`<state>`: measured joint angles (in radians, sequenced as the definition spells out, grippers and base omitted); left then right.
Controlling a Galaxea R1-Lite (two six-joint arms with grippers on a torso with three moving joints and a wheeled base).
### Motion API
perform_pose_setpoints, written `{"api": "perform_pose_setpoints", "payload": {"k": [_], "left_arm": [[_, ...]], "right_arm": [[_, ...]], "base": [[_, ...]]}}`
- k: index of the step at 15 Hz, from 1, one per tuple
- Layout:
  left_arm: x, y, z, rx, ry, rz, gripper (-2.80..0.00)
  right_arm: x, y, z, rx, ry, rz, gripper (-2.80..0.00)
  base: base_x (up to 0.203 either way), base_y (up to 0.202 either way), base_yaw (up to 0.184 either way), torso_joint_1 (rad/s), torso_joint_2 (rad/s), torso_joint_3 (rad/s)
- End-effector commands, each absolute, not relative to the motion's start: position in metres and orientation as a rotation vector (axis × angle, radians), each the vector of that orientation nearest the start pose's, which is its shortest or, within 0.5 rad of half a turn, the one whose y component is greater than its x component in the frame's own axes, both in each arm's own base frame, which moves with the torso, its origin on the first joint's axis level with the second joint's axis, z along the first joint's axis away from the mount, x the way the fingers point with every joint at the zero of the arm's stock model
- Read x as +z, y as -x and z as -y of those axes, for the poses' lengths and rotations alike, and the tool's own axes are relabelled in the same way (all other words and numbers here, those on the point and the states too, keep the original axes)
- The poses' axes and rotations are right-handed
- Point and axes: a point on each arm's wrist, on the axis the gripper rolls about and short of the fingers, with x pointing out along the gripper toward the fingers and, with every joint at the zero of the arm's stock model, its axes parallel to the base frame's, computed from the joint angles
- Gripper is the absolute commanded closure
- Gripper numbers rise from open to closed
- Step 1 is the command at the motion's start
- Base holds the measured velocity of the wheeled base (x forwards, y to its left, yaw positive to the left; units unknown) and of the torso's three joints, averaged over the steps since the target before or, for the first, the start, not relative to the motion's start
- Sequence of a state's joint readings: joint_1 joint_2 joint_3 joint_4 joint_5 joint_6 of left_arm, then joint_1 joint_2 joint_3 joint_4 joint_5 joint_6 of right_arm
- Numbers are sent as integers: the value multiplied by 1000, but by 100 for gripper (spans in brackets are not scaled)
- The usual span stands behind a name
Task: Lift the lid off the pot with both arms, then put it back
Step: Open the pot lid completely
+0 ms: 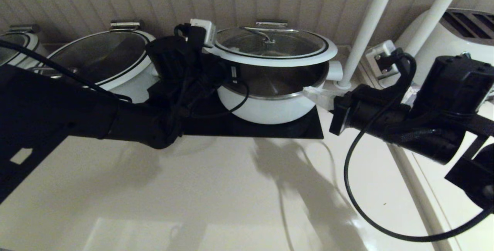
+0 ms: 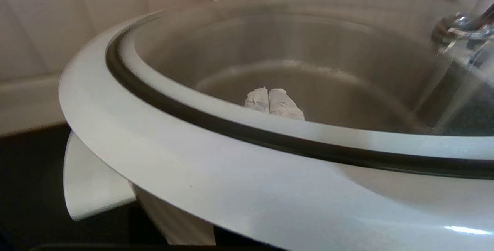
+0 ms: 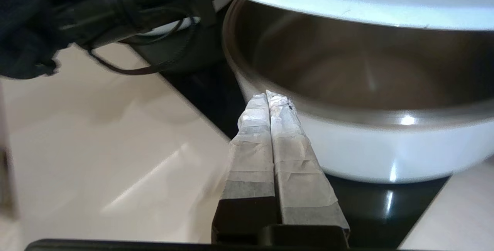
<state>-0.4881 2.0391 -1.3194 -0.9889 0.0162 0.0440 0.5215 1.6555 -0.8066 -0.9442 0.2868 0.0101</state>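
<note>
Lid first: your round glass lid with the broad white rim and steel bar handle (image 1: 272, 44) hangs tilted above the round white pot with the steel inside (image 1: 270, 96), front edge raised clear of the pot's rim, so you look straight into the steel bowl beneath it. The pot stands on the black mat (image 1: 270, 127).

Your left gripper (image 2: 274, 103) reaches under the lid's left side; through the glass you see its taped fingertips pressed together below the rim, which suggests the lid rests on them as a prop, not in a pinch.

Your right gripper (image 3: 272, 100) sits low by the pot's right front rim, taped fingers closed on nothing, apart from the lid. It bears no load here, so the lid looks lopsided and could slide.
</note>
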Motion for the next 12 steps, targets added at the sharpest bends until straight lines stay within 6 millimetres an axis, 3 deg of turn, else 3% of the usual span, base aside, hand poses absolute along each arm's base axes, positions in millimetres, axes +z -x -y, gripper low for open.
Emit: {"api": "perform_pose_setpoints", "payload": {"k": [1,12], "left_arm": [[240,-369,195,-461,28,288,0],[238,-369,195,-460,28,285,0]], "right_arm": [[214,-270,-162,807,-22,105,0],[218,-333,-179,736,-34,239,0]], "base": [[0,0,0,0,0,0],[0,0,0,0,0,0]]}}
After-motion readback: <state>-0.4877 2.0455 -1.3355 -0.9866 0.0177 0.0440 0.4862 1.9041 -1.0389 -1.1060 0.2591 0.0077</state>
